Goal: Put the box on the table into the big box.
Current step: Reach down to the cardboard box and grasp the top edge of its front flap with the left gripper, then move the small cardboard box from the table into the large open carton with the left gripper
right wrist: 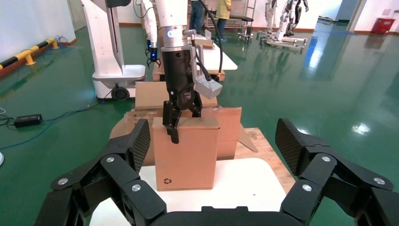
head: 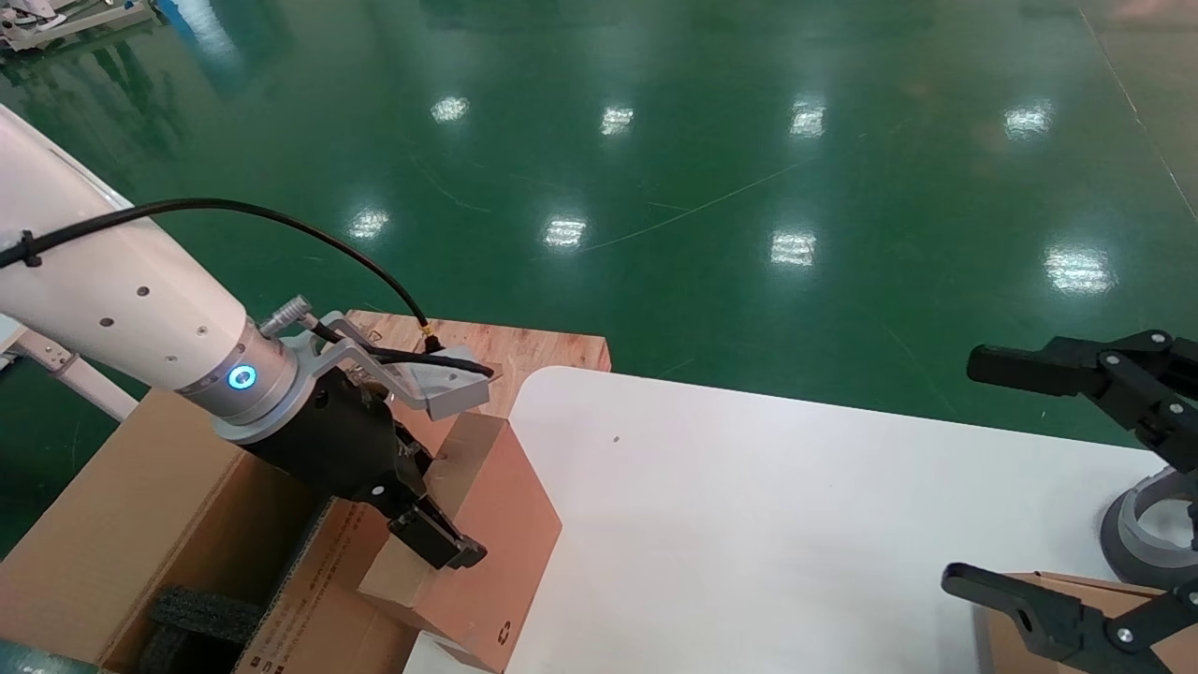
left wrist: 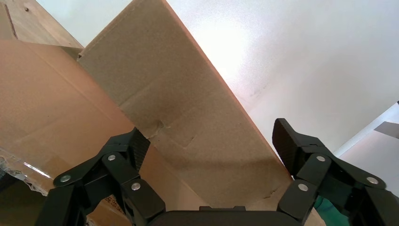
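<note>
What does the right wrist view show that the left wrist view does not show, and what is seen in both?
Only the right wrist view shows the whole left hand about to grip the box from above, its recycling mark, and the open right hand in front. Only the left wrist view shows the left hand's fingers close against the box's top. Both show the box, the big box and the white table.

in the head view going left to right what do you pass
big box → left hand about to grip the box → table → right hand, open at the table's right edge.
</note>
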You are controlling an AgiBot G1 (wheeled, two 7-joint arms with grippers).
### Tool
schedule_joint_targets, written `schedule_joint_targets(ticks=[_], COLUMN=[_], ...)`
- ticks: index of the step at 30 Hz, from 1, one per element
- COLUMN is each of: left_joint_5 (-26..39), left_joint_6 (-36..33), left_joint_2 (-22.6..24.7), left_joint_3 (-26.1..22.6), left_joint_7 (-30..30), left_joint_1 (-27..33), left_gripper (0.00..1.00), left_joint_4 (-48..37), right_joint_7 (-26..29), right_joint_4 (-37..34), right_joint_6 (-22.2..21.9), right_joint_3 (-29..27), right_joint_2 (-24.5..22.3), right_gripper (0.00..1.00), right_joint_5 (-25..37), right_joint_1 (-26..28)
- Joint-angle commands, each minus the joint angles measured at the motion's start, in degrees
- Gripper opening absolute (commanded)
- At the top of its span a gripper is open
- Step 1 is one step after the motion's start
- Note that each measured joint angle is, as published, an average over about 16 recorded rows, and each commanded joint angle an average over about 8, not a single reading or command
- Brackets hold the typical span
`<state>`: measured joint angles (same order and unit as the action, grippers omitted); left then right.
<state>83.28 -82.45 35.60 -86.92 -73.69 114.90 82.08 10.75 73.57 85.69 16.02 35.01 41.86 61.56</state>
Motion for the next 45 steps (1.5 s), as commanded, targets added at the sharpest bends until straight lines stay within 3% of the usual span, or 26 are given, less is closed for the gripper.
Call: schedule_joint_targets(ticks=[1, 5, 12, 13, 32, 45], left_joint_5=[0.05, 0.08, 0.09, 0.09, -0.03, 0.50], left_joint_6=[0.05, 0.08, 0.09, 0.09, 0.96, 7.10], left_joint_2=[0.01, 0.02, 0.02, 0.02, 0.05, -2.61], left_joint_3=[-0.01, -0.02, -0.02, -0.02, 1.36, 11.35], left_joint_7=[0.02, 0.03, 0.03, 0.03, 0.17, 2.45], left_joint_1=[-0.02, -0.04, -0.02, -0.02, 0.43, 5.17], left_gripper=[0.00, 0.00, 0.00, 0.00, 0.00, 0.00], left_joint_4=[-0.01, -0.01, -0.01, -0.01, -0.10, -1.12], right_joint_7=[0.00, 0.00, 0.00, 0.00, 0.00, 0.00], right_joint_4=[0.00, -0.01, -0.01, -0.01, 0.00, -0.01], right_joint_6=[0.00, -0.01, -0.01, -0.01, 0.00, -0.01], right_joint_3=[0.00, 0.00, 0.00, 0.00, 0.00, 0.00], right_joint_2=[0.00, -0.01, -0.01, -0.01, 0.00, -0.01], right_gripper=[0.00, 0.04, 0.91, 1.00, 1.00, 1.00], right_joint_5=[0.00, 0.00, 0.00, 0.00, 0.00, 0.00], right_joint_1=[0.00, -0.01, -0.01, -0.01, 0.00, -0.01])
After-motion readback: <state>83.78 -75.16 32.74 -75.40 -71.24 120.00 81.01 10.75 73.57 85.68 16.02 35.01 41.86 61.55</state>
